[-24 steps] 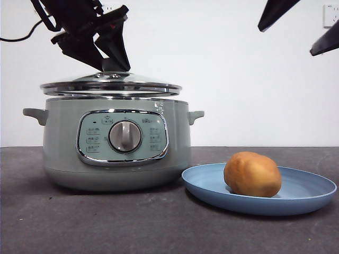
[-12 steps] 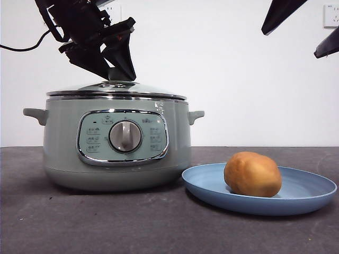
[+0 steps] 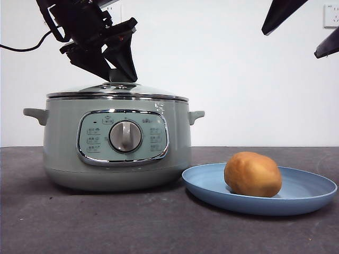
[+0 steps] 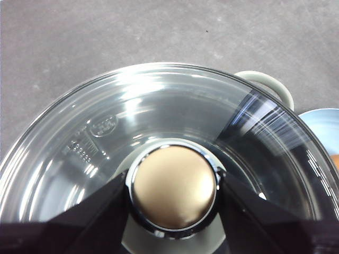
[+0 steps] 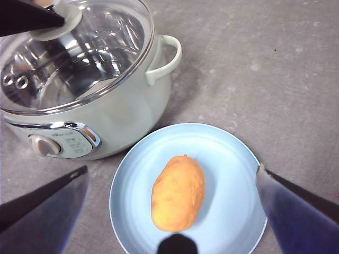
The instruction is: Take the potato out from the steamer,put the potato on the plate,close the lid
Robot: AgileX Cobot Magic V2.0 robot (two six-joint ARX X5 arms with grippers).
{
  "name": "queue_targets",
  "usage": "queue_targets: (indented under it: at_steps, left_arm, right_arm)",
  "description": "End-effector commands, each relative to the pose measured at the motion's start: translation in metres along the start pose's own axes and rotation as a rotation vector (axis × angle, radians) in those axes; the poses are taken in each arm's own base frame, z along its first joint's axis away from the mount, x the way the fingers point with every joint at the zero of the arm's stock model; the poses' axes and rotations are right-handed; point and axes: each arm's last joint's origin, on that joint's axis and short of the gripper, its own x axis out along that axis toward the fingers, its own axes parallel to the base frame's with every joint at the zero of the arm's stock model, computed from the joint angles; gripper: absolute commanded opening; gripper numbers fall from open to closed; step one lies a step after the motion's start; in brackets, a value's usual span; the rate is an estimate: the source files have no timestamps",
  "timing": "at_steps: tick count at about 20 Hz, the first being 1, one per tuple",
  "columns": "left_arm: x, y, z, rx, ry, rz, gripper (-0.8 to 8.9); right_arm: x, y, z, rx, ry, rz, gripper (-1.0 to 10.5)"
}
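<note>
at upper left the left gripper (image 3: 117,74) clamps the knob of the lid (image 3: 116,91) seated on the steamer (image 3: 116,145); the closing step looks finished, next it should release.

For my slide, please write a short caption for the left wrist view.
Left gripper closed on the knob of the glass lid, seated on the steamer.

A lab-like test setup is suggested: a bare dark grey counter (image 3: 106,227), a plain white wall (image 3: 238,79) and a wall socket (image 3: 331,15) at 2 o'clock.
</note>
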Motion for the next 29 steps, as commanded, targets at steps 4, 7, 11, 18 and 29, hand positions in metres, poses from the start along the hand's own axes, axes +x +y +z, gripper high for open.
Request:
queue_targets:
  at_steps: [4,7,11,18,29]
  left_arm:
    - [-0.003,-0.002,0.001,0.006,-0.004,-0.017,5.34]
    - [-0.007,-0.003,0.002,0.005,-0.004,-0.016,5.34]
    - [-0.029,-0.005,0.008,0.011,-0.054,-0.011,5.34]
    - [-0.119,-0.016,0.001,0.015,-0.091,-0.013,5.34]
    - [-0.19,-0.031,-0.043,-0.017,0.099,-0.113,-0.08]
  right_arm:
    - [0.001,0.0,-0.001,0.006,0.001,-0.002,5.7]
    - [0.001,0.0,-0.002,0.006,0.006,-0.001,5.7]
    - [0.001,0.0,-0.002,0.007,0.014,0.003,5.7]
    - [0.0,0.003,-0.008,0.024,0.081,0.115,5.7]
    - [-0.003,0.007,-0.023,0.062,0.251,0.293,0.0]
